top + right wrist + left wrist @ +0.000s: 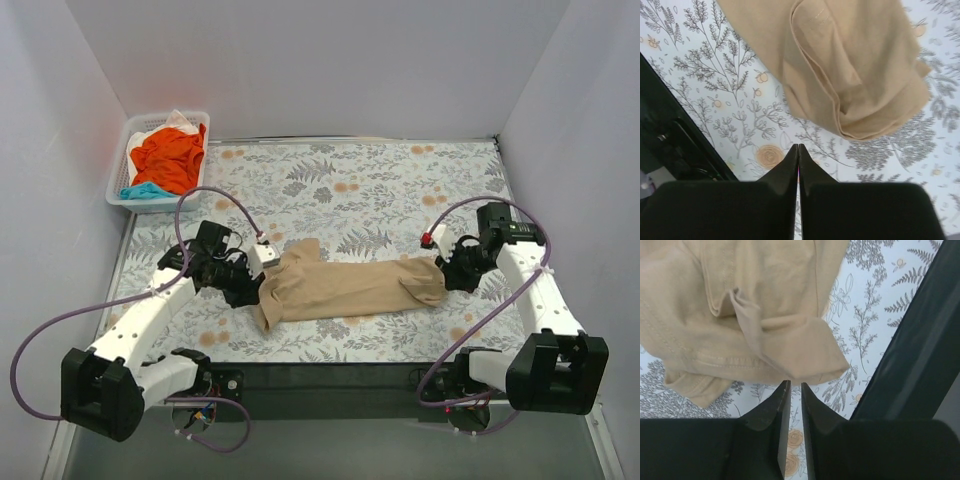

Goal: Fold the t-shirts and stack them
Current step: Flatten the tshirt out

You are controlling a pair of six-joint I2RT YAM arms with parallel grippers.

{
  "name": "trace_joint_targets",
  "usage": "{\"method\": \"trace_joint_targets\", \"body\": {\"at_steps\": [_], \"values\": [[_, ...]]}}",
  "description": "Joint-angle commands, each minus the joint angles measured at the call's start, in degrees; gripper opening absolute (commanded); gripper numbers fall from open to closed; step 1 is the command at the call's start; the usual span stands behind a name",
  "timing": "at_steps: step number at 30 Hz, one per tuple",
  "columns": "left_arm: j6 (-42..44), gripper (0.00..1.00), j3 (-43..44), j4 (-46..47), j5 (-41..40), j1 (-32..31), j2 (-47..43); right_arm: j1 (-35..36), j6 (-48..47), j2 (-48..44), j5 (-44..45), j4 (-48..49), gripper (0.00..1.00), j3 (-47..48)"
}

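The tan t-shirt [350, 288] lies folded into a long band across the near middle of the floral cover. My left gripper [258, 288] sits at its left end; in the left wrist view its jaws [795, 385] are almost together with a thin slit, just short of the cloth's folded corner [810, 357] and holding nothing. My right gripper [446, 270] is at the band's right end, its jaws [798, 146] pressed shut and empty, a little short of the rounded fold [860, 110]. An orange shirt [170, 155], a teal piece [145, 190] and a white piece [180, 120] lie in the basket.
The white lattice basket [118, 172] stands at the far left corner. White walls enclose the table on three sides. A dark strip [330, 378] runs along the near edge between the arm bases; it shows beside the left gripper [910, 355].
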Motion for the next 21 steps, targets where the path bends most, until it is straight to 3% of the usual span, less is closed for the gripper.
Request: {"method": "trace_joint_targets", "body": {"at_steps": [1,3,4,6,8,14,21], "values": [[-4.6,0.15,3.9,3.7,0.4,-0.1,2.1,0.0,1.2,-1.1,-1.2,2.9,0.01,4.0],[-9.0,0.28,6.7,4.8,0.7,-0.1,6.4,0.0,5.3,3.6,-1.2,3.3,0.07,7.0],[-9.5,0.34,7.4,4.8,1.9,-0.1,7.5,0.0,6.5,5.4,-1.0,2.9,0.31,7.9],[-11.2,0.57,7.8,5.8,2.8,-0.3,8.6,-0.1,8.4,8.1,-0.8,2.4,0.50,8.7],[-12.7,0.66,7.5,7.4,1.9,-0.5,9.1,-0.1,9.4,9.0,-0.9,2.4,0.67,8.5],[-18.3,0.66,4.6,14.7,-6.5,-0.9,9.5,0.2,12.1,11.6,-3.1,2.4,0.68,7.8],[-20.5,0.58,5.0,15.1,-5.1,-0.9,12.0,3.6,13.5,11.4,-2.8,2.7,0.59,7.1]]}}
